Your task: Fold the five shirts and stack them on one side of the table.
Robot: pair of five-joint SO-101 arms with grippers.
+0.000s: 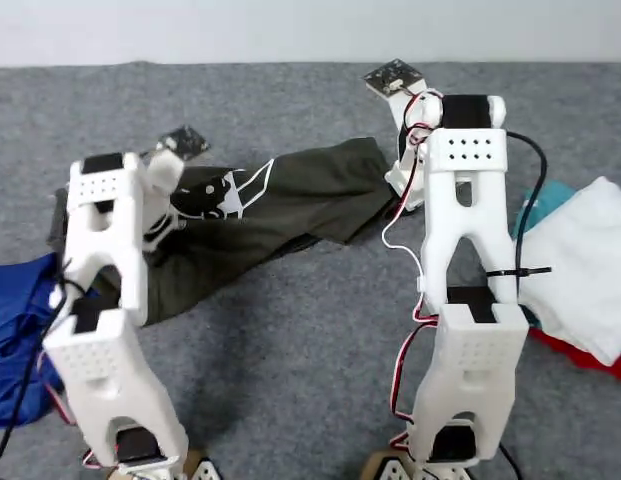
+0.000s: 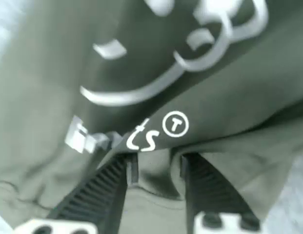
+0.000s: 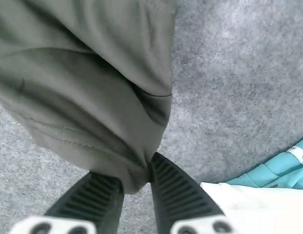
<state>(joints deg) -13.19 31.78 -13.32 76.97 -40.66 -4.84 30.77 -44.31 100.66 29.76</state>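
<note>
An olive green shirt (image 1: 290, 200) with a white print lies stretched across the middle of the grey table (image 1: 290, 340) between the two arms. My left gripper (image 1: 170, 215) is at the shirt's left part, near the print. In the left wrist view the left gripper (image 2: 156, 168) is part open around a fold of the olive shirt (image 2: 229, 112). My right gripper (image 1: 400, 188) is at the shirt's right end. In the right wrist view the right gripper (image 3: 136, 183) pinches a bunched edge of the olive shirt (image 3: 83, 73).
A blue shirt (image 1: 15, 330) is crumpled at the table's left edge. At the right edge a white shirt (image 1: 590, 265) lies over a teal one (image 1: 550, 195) and a red one (image 1: 590, 358). The white shirt (image 3: 249, 204) and teal shirt (image 3: 278, 170) are close to my right gripper.
</note>
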